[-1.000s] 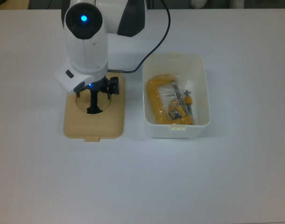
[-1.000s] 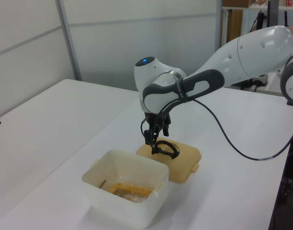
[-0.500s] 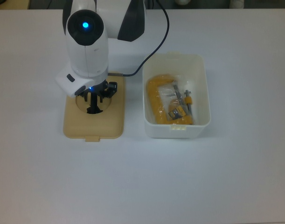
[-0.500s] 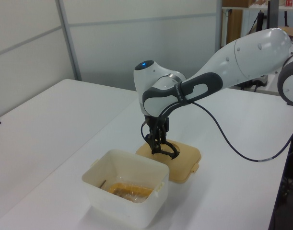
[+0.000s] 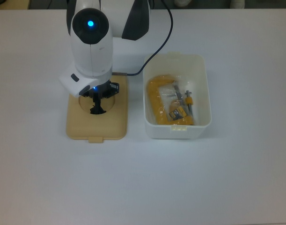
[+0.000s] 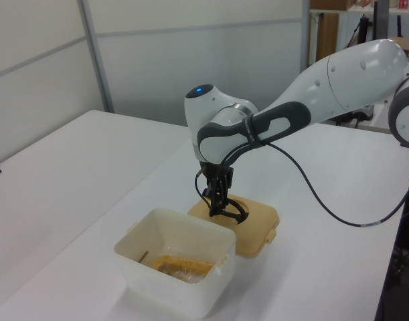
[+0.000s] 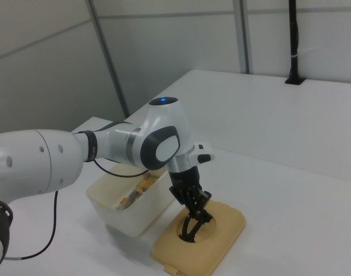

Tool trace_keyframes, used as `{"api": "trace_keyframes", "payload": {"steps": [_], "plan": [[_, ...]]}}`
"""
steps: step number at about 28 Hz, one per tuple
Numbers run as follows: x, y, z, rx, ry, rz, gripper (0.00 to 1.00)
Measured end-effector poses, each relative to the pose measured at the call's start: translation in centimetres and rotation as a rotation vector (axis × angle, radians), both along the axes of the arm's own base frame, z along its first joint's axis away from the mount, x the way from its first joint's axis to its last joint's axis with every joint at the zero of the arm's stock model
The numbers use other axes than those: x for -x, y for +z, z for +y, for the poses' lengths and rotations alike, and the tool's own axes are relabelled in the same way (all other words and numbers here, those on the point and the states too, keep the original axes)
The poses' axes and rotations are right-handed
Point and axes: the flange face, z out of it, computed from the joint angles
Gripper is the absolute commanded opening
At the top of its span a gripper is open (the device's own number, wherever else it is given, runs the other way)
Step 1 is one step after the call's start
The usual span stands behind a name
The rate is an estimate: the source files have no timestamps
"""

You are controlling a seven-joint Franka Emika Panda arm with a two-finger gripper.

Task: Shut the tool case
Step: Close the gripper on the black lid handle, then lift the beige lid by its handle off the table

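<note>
The tool case is in two parts on the white table. Its white translucent tub (image 5: pixel 201 93) (image 6: pixel 171 277) (image 7: pixel 113 211) stands open at the top view's right. The tan lid (image 5: pixel 97 127) (image 6: pixel 259 229) (image 7: pixel 224 233) lies beside it at the top view's left, apart from the tub. My gripper (image 5: pixel 99 97) (image 6: pixel 218 202) (image 7: pixel 195 214) points down into the lid's round recess. Its fingers are shut on the black handle (image 5: pixel 96 110) (image 6: pixel 238 211) (image 7: pixel 188 233). The arm's white wrist hides the far end of the lid in the top view.
Inside the tub lie a yellow clamp (image 5: pixel 157 101) and small tools in a clear bag. A black cable (image 5: pixel 164 33) runs from the arm past the tub's far corner. Walls and a post stand beyond the table.
The gripper has come lower onto the handle and its fingers have drawn together. The lid has shifted a little toward the tub, to the top view's right.
</note>
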Motion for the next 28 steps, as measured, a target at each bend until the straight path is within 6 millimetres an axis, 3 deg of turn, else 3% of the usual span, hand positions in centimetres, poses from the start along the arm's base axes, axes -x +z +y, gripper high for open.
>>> {"api": "trace_keyframes", "payload": {"steps": [8,20,28], "plan": [[0.4,2.3,-0.6,0.005,-0.010,-0.021,0.00],[2.1,8.4,-3.7,0.008,-0.070,-0.038,0.00],[2.4,11.7,-3.9,-0.018,-0.091,-0.067,0.00]]}}
